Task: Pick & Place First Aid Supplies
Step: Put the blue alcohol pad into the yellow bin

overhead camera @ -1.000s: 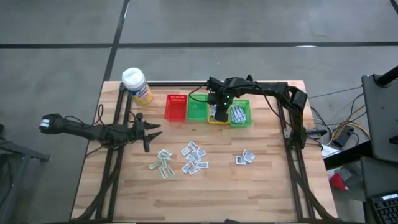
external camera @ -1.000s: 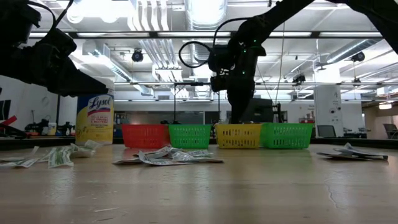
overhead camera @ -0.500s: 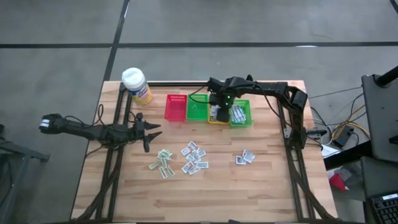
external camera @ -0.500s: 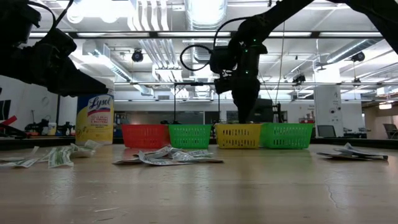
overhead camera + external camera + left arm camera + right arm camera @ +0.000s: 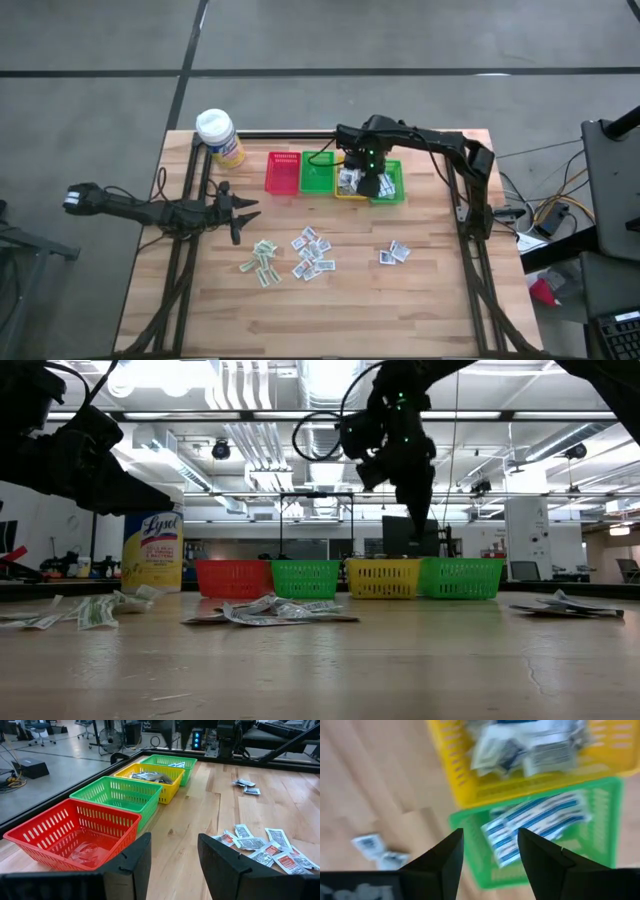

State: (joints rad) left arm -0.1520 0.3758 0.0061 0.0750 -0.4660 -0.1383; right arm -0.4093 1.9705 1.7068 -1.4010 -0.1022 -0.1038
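Along the far edge of the desk (image 5: 420,300) stand four baskets: red (image 5: 283,172), green (image 5: 318,175), yellow (image 5: 349,187), green (image 5: 392,186). Packets (image 5: 312,253) lie mid-desk; the right end effector (image 5: 371,185) hovers empty, fingers apart, over the baskets. The left end effector (image 5: 240,214) waits left, apart.

The word "Lysol" is showing in blue script on the yellow bottle (image 5: 152,550) standing just beside the red basket (image 5: 233,577); print on the packets is staying unreadable.
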